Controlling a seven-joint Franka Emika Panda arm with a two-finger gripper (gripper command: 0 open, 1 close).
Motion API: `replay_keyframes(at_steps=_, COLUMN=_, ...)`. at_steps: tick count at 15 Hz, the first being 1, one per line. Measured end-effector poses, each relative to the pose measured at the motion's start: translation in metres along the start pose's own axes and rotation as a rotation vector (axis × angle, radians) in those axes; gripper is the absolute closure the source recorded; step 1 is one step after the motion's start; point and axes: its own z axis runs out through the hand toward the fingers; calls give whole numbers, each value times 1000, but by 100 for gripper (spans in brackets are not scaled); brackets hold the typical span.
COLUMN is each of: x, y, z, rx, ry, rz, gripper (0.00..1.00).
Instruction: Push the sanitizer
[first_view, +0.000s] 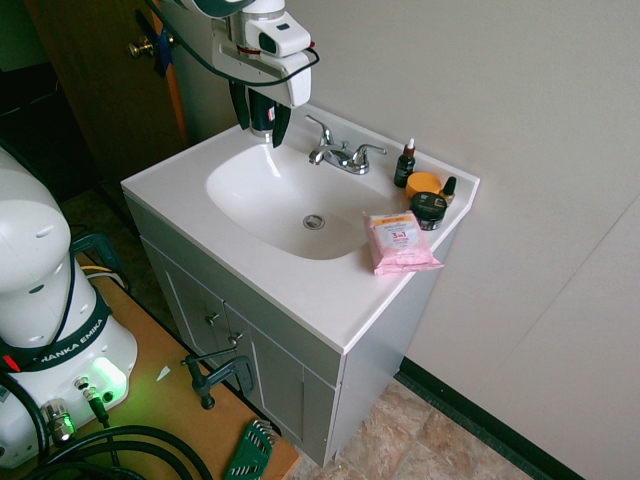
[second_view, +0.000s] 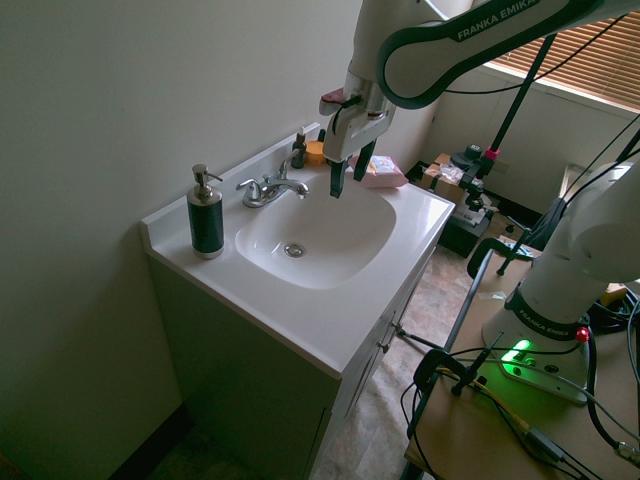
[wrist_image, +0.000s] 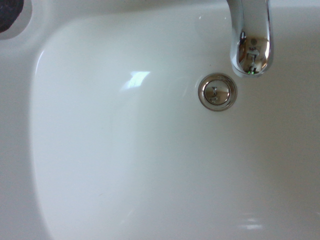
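The sanitizer (second_view: 206, 215), a tall dark pump bottle with a silver head, stands upright on the back corner of the white counter, beside the faucet (second_view: 270, 188). In the first exterior view it is hidden behind the arm. A dark patch in the corner of the wrist view may be its base. My gripper (second_view: 350, 178) hangs above the sink basin (second_view: 330, 250), on the same side of the faucet as the bottle. Its fingers (first_view: 262, 125) are open with nothing between them.
At the counter's other end stand a small dropper bottle (first_view: 405, 165), an orange-lidded jar (first_view: 424, 185), a dark jar (first_view: 430, 210) and a pink wipes pack (first_view: 400, 242). The wall runs close behind the counter. The drain (wrist_image: 217, 91) lies below the faucet spout (wrist_image: 250, 45).
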Motion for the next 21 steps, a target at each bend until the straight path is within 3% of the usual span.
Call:
replay_keyframes(at_steps=4, x=2, y=-6, z=-10, rx=18, ry=15, rz=-13, gripper=0)
replay_keyframes(at_steps=7, x=1, y=-39, z=-47, rx=67, ry=61, rz=-49, gripper=0)
replay_keyframes(at_steps=8, x=-2, y=-52, z=-60, rx=75, ry=67, rz=-62, gripper=100)
replay_keyframes(at_steps=12, x=-16, y=-108, z=-100, rx=104, ry=94, rz=-96, gripper=100)
replay_keyframes(at_steps=21, x=-27, y=-194, z=-102, rx=76, ry=98, rz=-105, gripper=100)
